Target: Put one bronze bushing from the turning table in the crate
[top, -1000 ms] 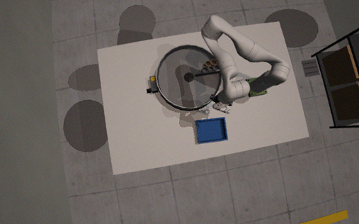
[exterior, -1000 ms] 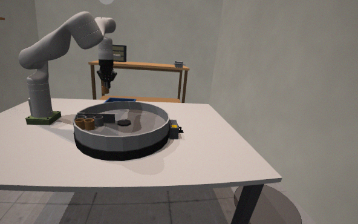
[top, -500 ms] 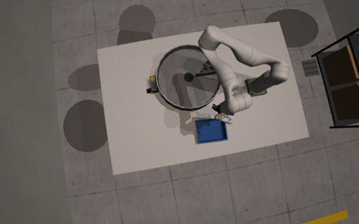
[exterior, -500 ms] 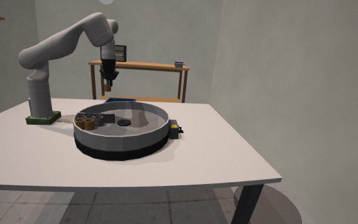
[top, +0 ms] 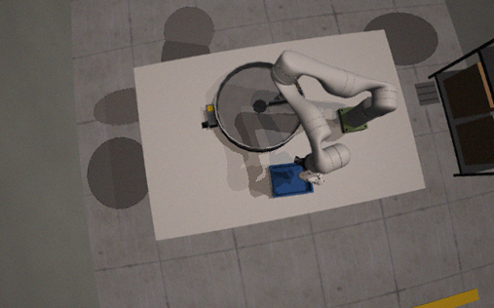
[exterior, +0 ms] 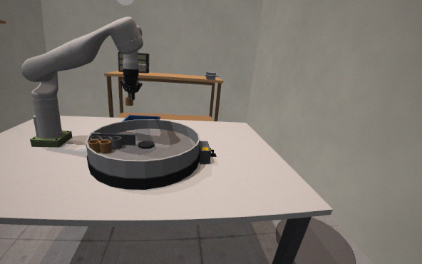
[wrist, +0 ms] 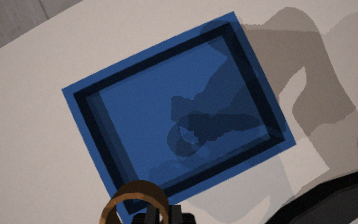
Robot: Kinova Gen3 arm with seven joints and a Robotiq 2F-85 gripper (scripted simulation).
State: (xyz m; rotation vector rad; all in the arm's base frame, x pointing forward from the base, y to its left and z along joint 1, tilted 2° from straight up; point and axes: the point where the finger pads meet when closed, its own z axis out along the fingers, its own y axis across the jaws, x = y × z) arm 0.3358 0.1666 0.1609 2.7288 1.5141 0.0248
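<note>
My gripper (exterior: 131, 97) (wrist: 164, 215) is shut on the wall of a bronze bushing (exterior: 128, 102) (wrist: 136, 191), a hollow ring that hangs beside the fingertips, high above the table. In the wrist view it overlaps the near corner of the blue crate (top: 291, 187) (exterior: 142, 117) (wrist: 150, 90). No bushing shows in the visible part of the crate. The grey turning table (top: 243, 85) (exterior: 142, 169) (wrist: 345, 200) holds two bronze bushings (exterior: 94, 145) (exterior: 105, 146) and several grey bushings (exterior: 116, 142) at its left in the exterior view. The arm hides most of them in the top view.
A dark divider (exterior: 129, 139) stands inside the turning table near the bushings. A small box with a yellow top (top: 211, 109) (exterior: 205, 151) sits against its outer wall. The arm's green base (top: 352, 121) (exterior: 51, 139) stands on the white table (top: 174, 186) (exterior: 242, 193).
</note>
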